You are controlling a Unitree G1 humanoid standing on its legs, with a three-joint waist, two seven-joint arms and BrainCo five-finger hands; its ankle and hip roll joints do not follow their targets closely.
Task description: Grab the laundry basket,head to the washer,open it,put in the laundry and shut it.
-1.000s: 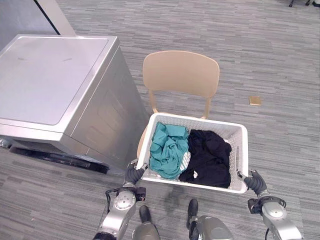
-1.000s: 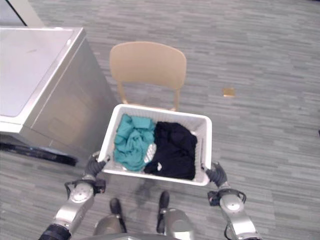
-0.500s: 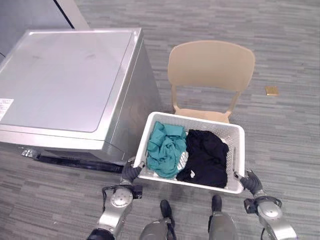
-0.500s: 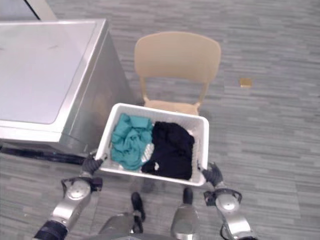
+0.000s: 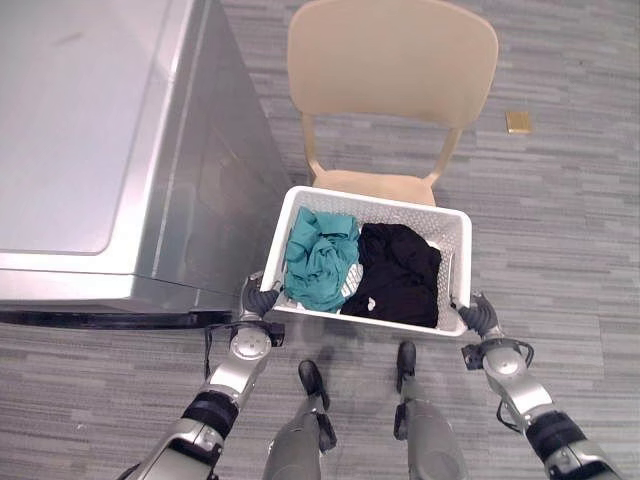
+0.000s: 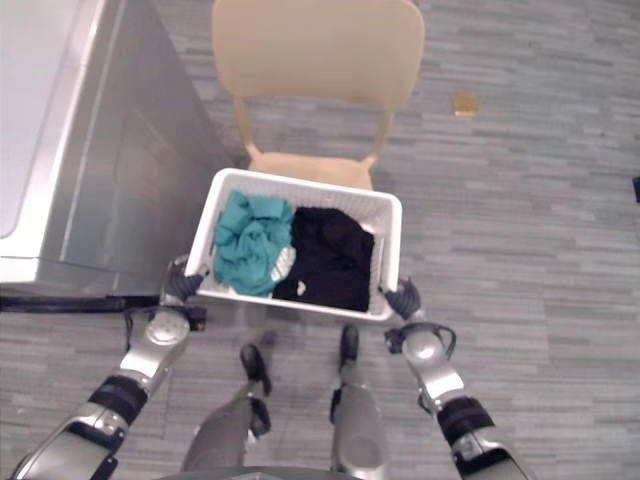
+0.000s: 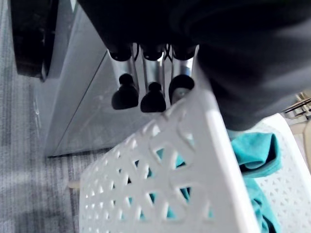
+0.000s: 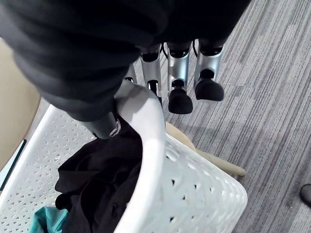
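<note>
Gripping the white basket (image 5: 452, 226) at its two ends, both hands carry it in front of the robot, level and clear of the floor (image 5: 570, 230).

Left hand (image 5: 259, 299): the arm comes up from the lower left with the forearm angled toward the basket. Its fingers (image 7: 147, 95) run down the outside of the perforated end wall, side by side and bent, dark tips just beside the wall. The thumb lies on the inner side of the rim, so the rim is pinched between thumb and fingers.

Right hand (image 5: 479, 317): the arm comes up from the lower right, forearm angled inward. Its fingers (image 8: 180, 99) hang down outside the opposite end wall, close together and bent. The thumb (image 8: 104, 127) hooks over the rim into the basket, touching the rim's inner edge above the black garment. The rim is clamped between thumb and fingers.

Basket contents: a teal cloth (image 5: 318, 257) lies bunched on the side nearer the left fingers. A black garment (image 5: 398, 277) lies on the side nearer the right fingers. The two touch near the middle.

Surroundings: a silver washer (image 5: 90, 140) stands just beyond the left fingers, lid closed. A tan chair (image 5: 392, 60) stands past the far side of the basket, its seat partly under the basket. A small tan square (image 5: 518, 121) lies on the floor well beyond the right fingers.
</note>
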